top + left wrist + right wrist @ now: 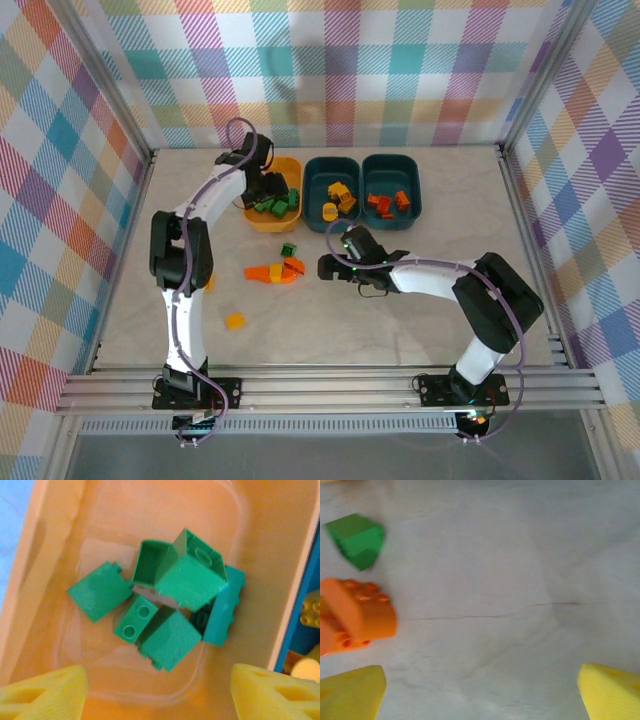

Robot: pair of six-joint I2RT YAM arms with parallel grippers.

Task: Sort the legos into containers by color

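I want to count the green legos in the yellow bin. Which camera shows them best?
Left wrist view: the green legos sit close and big in the yellow bin. The top view shows them tiny, partly behind the left arm. The right wrist view looks at the table and a loose green lego instead.

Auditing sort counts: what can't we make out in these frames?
- Top view: left end effector covers part of the green plastic studded bricks in the yellow-orange plastic bin; count unclear.
- Left wrist: dark brick buried under that pile, colour unclear.
- Right wrist: orange-red studded bricks blurred, cut by left edge.
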